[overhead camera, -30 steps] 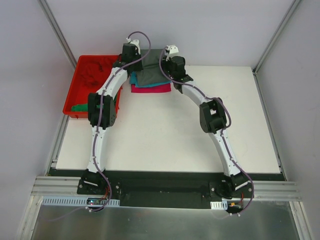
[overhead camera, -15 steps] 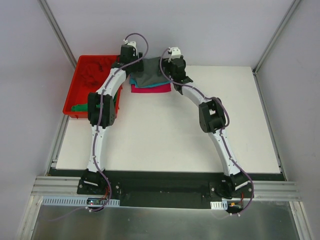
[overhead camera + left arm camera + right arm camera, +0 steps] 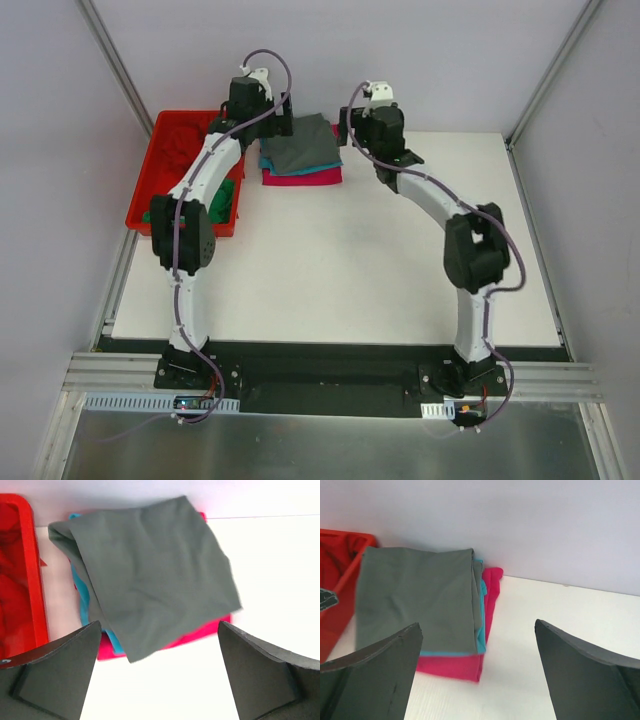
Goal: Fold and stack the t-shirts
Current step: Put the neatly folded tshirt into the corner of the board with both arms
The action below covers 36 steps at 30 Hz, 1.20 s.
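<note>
Three folded t-shirts lie stacked at the back of the table: dark grey (image 3: 300, 145) on top, teal (image 3: 82, 600) under it, magenta (image 3: 305, 177) at the bottom. The grey one (image 3: 150, 575) lies a little askew, one corner hanging over the front edge. My left gripper (image 3: 276, 124) hovers at the stack's left side, open, with nothing between its fingers (image 3: 65, 670). My right gripper (image 3: 347, 124) hovers at the stack's right side, also open and empty. In the right wrist view the grey shirt (image 3: 415, 595), teal edge (image 3: 481, 630) and magenta shirt (image 3: 455, 665) show in layers.
A red plastic bin (image 3: 148, 212) stands at the table's back left, right beside the stack. It holds a crumpled red shirt (image 3: 180, 140) and a green shirt (image 3: 222, 200). The back wall rises just behind the stack. White tabletop (image 3: 400, 270) spreads in front and to the right.
Both grippers opened and let go of the dark grey shirt, which now rests on the stack. The left gripper drew off upward, the right one to the right.
</note>
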Each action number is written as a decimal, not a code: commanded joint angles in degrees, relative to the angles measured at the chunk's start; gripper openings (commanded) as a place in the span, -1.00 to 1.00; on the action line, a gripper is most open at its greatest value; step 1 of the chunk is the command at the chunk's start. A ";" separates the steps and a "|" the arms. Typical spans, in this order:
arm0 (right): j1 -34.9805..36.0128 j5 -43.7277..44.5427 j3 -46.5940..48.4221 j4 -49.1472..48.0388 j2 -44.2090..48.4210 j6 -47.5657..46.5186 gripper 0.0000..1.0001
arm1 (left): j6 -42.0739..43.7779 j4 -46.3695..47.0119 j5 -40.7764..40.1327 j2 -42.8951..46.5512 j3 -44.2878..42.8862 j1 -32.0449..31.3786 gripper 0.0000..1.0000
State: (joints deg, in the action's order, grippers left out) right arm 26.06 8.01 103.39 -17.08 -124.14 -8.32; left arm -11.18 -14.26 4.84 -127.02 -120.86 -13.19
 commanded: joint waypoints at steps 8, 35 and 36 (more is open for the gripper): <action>-1.54 -7.38 -35.34 1.35 40.62 6.38 0.92 | -6.57 0.11 7.02 24.37 16.88 -1.84 0.98; -2.60 -15.48 -57.69 16.82 54.35 5.77 0.92 | -7.64 18.91 10.28 -17.56 -13.80 2.03 0.98; -2.68 -15.31 -57.52 17.34 54.09 5.77 0.92 | -7.02 19.44 10.28 -17.30 -12.92 2.03 0.98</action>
State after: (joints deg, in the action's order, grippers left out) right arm 23.70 -7.57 45.15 -1.76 -68.99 -0.99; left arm -19.22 -1.76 14.52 -147.52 -135.28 -11.03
